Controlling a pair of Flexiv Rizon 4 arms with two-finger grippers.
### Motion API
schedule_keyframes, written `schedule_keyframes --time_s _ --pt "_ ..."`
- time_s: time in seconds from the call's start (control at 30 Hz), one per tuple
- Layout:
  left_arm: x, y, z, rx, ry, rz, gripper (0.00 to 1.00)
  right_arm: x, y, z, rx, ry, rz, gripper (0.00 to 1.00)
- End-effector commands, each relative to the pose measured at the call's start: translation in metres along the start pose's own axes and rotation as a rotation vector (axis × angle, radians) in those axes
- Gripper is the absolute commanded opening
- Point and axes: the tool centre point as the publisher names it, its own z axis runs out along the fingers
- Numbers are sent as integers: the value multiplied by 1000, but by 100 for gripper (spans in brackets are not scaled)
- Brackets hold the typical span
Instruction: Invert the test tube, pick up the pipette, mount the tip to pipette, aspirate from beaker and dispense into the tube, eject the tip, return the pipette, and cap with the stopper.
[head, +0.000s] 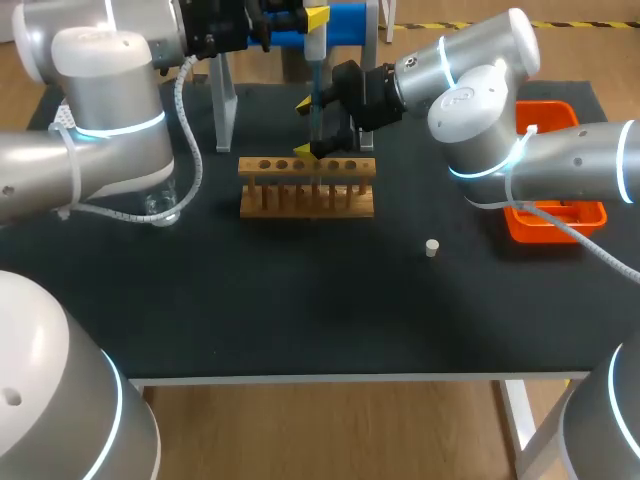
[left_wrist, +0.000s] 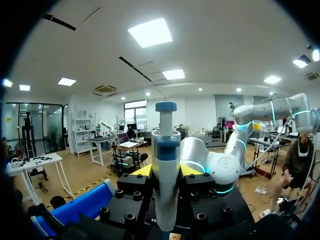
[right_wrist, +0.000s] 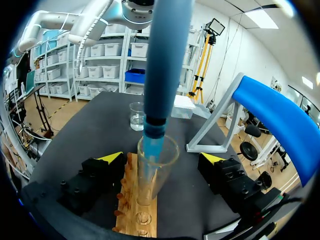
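Left gripper (left_wrist: 165, 171) is clamping the pipette (left_wrist: 166, 145), its tip (right_wrist: 151, 143) sitting inside the tube (right_wrist: 149, 186) in the rack (head: 307, 200). Right gripper (right_wrist: 160, 159) is straddling the tube, fingers wide, not touching. Dispensing seems underway; next is lifting straight out.

Blue pipette (right_wrist: 167, 60), orange tray (head: 545, 228)

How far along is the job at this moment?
Done: the test tube stands mouth-up in the rack. In hand: the left gripper holds the pipette, its tip inside the tube. Left: ejecting the tip, returning the pipette, capping; the stopper lies on the table.
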Motion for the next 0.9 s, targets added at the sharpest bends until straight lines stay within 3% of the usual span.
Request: schedule_keyframes --time_s 0.03,0.9 --pt "-2 1 0 2 4 2 0 -1 0 0 2 3 1 100" --pt "-3 12 3 -5 3 -8 0 -1 0 0 2 3 1 100"
